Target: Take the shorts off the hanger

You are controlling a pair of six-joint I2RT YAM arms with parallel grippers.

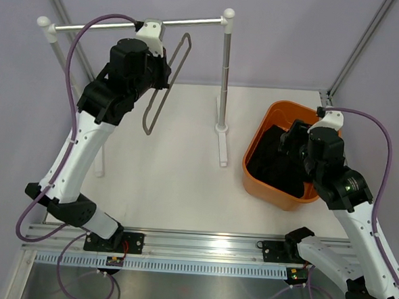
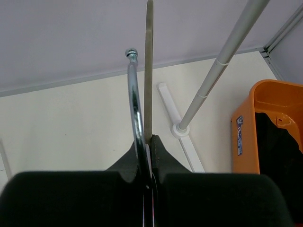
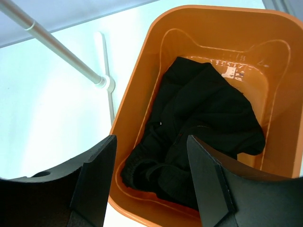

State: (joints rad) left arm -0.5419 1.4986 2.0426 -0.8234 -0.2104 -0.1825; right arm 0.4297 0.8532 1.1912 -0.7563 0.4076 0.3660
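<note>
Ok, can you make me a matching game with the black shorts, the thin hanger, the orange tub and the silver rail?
Things:
1. soft black shorts
2. thin grey-brown loop hanger
3. orange plastic tub
4. long silver rack rail

Places or states:
A. pinched in the left gripper
B. standing on the white table, under the open right gripper
C. crumpled inside the tub
D. running across the top of the rack

Pairs: 1-C, 2-A, 3-B, 4-D

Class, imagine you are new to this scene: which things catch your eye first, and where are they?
The orange bin at the table's right, with the black shorts crumpled inside and the right gripper open above them. Next, the bare hanger at the left, pinched in the left gripper below the rail.
</note>
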